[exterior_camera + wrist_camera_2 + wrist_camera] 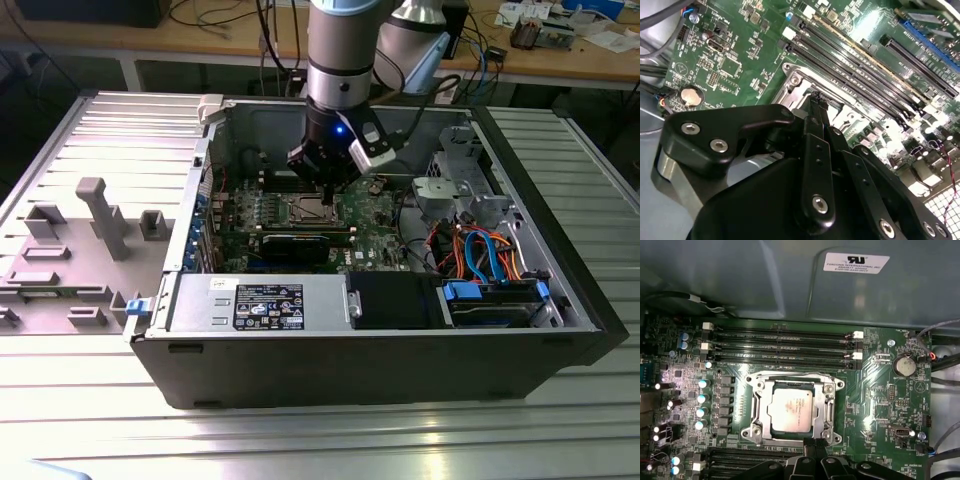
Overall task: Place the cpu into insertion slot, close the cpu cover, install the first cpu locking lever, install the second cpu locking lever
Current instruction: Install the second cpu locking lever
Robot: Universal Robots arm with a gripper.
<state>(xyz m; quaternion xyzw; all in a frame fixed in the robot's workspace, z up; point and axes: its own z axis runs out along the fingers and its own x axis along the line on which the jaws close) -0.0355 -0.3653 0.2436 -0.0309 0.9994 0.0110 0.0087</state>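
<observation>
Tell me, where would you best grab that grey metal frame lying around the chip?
Probably the thin outer edge of the cpu cover, on the side facing the gripper, coming down from above. It lies flat around the cpu, so its broad face offers no pinch; only that rim does.

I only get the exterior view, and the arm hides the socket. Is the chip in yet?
Observer: Yes. In the first wrist view the chip lies flat in the socket, silver side up.
Operator: And the cover?
Observer: The cover looks folded down, framing the chip.
Operator: Where is the gripper exactly?
Observer: In the second wrist view the gripper is at the socket's edge, tips together.
</observation>
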